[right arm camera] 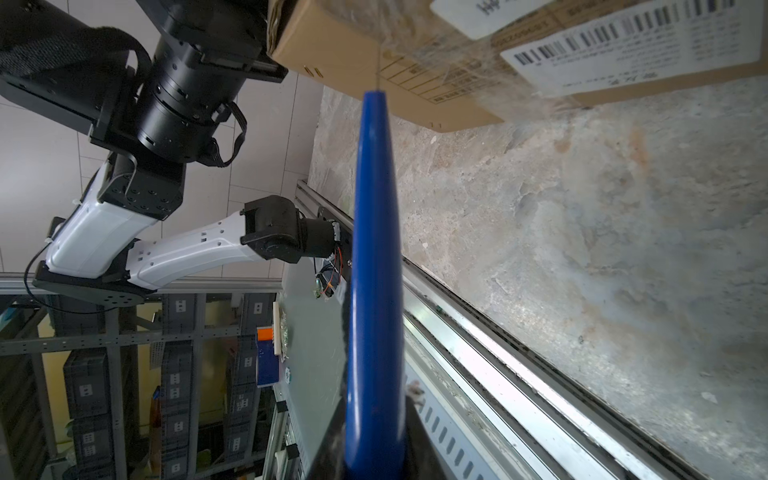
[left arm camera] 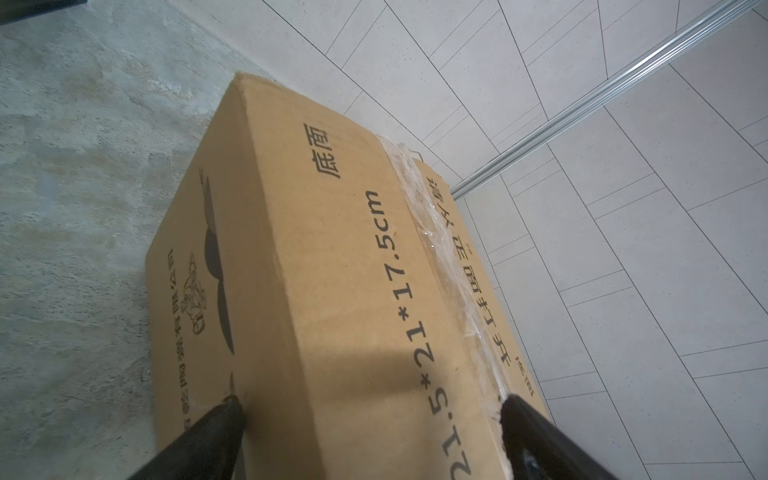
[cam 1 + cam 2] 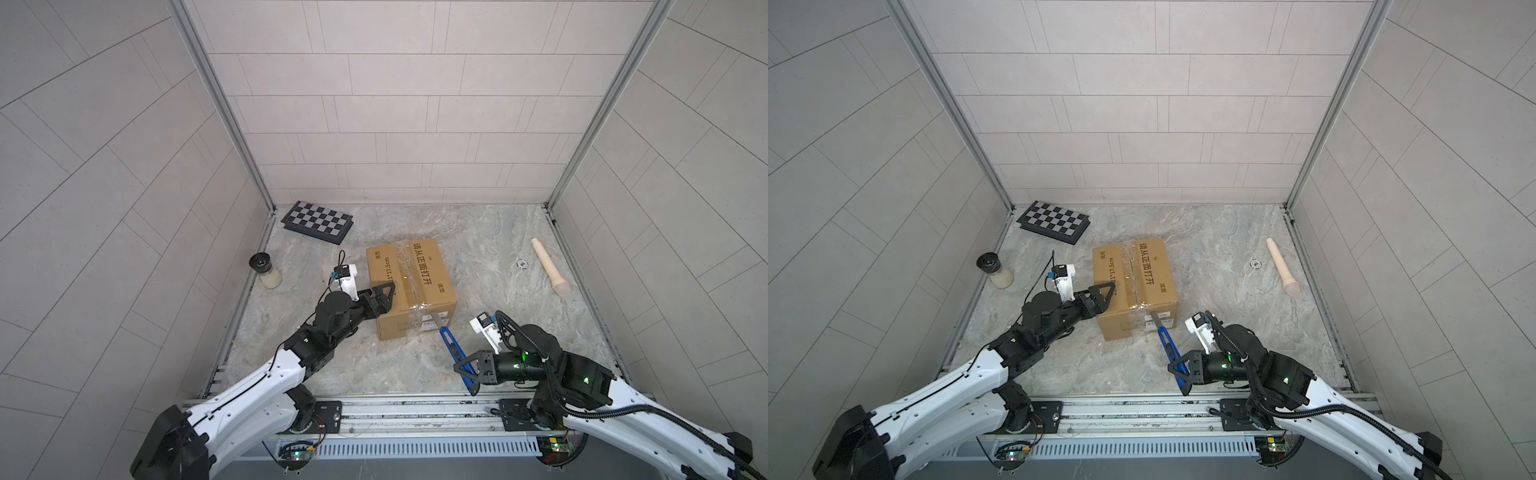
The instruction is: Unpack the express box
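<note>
In both top views the express box [image 3: 409, 286] sits mid-table. The left gripper [image 3: 383, 296] is spread against its left edge, and the right gripper [image 3: 467, 374] is pinching a blue knife [image 3: 449, 341].

Left wrist view: the fingers [image 2: 208, 432] straddle that edge, so brace firmly.

Right wrist view: run your knife shallow along the tape [image 1: 457, 70].

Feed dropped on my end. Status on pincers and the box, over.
Left pincer open, straddling express box top edge. Right pincer shut on blue knife, blade at taped front. Flaps closed. Nothing blocking.
</note>
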`<control>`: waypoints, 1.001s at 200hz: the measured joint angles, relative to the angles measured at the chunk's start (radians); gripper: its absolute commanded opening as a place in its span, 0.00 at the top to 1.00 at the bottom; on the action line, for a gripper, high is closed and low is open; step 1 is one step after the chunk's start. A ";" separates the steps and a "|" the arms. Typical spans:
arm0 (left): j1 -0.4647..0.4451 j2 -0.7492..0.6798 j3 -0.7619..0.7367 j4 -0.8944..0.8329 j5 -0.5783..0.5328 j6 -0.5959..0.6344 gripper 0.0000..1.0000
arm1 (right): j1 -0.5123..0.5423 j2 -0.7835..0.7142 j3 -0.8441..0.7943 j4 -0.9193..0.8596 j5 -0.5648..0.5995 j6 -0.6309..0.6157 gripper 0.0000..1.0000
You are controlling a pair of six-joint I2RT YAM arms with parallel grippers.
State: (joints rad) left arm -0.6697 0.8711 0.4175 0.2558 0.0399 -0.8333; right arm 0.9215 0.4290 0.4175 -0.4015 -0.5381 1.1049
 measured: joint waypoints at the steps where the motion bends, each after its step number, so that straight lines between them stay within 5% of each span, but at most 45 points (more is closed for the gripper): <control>1: 0.000 0.000 0.000 0.000 0.000 0.000 0.00 | 0.000 0.000 0.000 0.002 0.000 0.000 1.00; 200: 0.000 0.000 -0.001 0.002 -0.003 0.000 0.00 | -0.006 0.024 -0.001 0.053 0.005 0.021 1.00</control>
State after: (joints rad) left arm -0.6693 0.8707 0.4168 0.2573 0.0372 -0.8337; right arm 0.9150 0.4534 0.4164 -0.3481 -0.5327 1.1255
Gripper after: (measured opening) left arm 0.997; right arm 0.185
